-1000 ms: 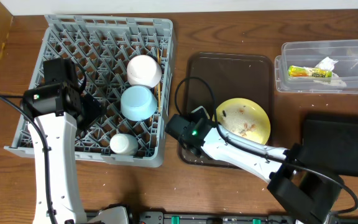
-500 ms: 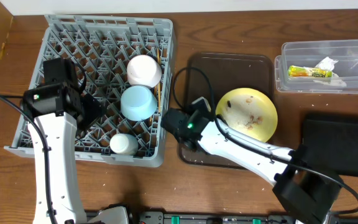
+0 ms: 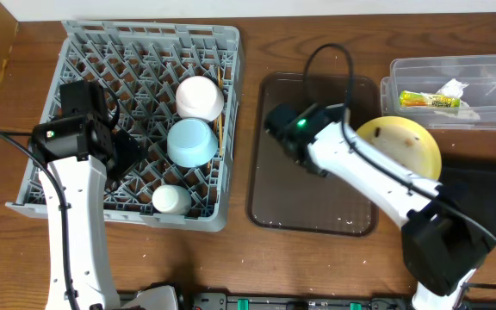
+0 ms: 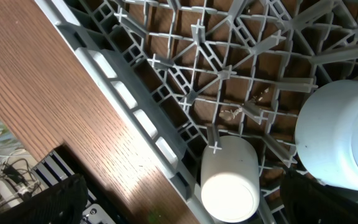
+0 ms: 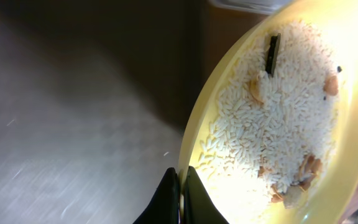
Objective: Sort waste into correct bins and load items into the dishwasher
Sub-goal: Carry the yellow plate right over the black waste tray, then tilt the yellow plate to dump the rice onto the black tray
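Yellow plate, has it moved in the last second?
Yes. The yellow plate has shifted right, off the brown tray and toward the clear tub, pinched in the right gripper.

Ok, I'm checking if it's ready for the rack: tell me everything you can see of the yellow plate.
The yellow plate is round and glossy, with a shallow raised rim. Its face is dirty: white rice-like grains, tan food bits and a dark sliver cling to it. The right gripper has its fingers pinched shut on the rim; nothing else visibly touches it. It is held right of the brown tray, beside the clear tub, at the black bin's edge.
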You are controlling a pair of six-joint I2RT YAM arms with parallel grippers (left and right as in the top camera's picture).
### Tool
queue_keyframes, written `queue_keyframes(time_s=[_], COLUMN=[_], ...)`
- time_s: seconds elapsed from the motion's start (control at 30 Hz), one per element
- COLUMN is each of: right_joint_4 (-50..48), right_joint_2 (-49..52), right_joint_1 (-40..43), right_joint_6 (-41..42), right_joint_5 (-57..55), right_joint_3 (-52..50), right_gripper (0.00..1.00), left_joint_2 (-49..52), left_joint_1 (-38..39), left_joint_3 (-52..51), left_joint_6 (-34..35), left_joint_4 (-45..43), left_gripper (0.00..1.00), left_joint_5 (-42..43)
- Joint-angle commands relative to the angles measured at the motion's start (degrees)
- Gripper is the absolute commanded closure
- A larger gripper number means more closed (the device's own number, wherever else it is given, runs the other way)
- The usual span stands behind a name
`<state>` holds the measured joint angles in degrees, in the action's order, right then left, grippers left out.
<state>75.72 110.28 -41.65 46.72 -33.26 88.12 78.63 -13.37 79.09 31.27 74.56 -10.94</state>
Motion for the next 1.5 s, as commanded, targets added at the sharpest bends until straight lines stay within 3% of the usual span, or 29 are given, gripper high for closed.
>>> queue_keyframes(time_s=[0.0, 0.43, 0.87, 1.13, 1.47], right_joint_4=[0.2, -0.7, -5.8, -5.7, -4.5], right_joint_2=[-1.0, -8.1, -8.4, -8.4, -8.4], right_joint_1=[3.9, 22.5, 45.7, 50.7, 57.6], right_joint_6=[3.0, 3.4, -7.2, -8.9, -16.9], right_joint_5=[-2.7, 3.1, 24.5, 31.3, 47.3], right_joint_3=[1.2, 1.2, 1.1, 1.1, 1.1], right_gripper=[0.99, 0.99, 0.99, 0.99, 0.99], left_joint_2=[0.0, 0.0, 0.0, 0.0, 0.0], left_joint_1=[-0.2, -0.2, -0.2, -0.2, -0.2], left_joint_3=[0.2, 0.2, 0.2, 0.2, 0.2], left_joint_6=[-0.5, -0.5, -0.5, -0.5, -0.5], left_joint_4=[0.2, 0.2, 0.2, 0.2, 0.2], left_gripper=[0.00, 0.00, 0.00, 0.00, 0.00], left_joint_5=[-1.1, -1.1, -1.1, -1.1, -1.1])
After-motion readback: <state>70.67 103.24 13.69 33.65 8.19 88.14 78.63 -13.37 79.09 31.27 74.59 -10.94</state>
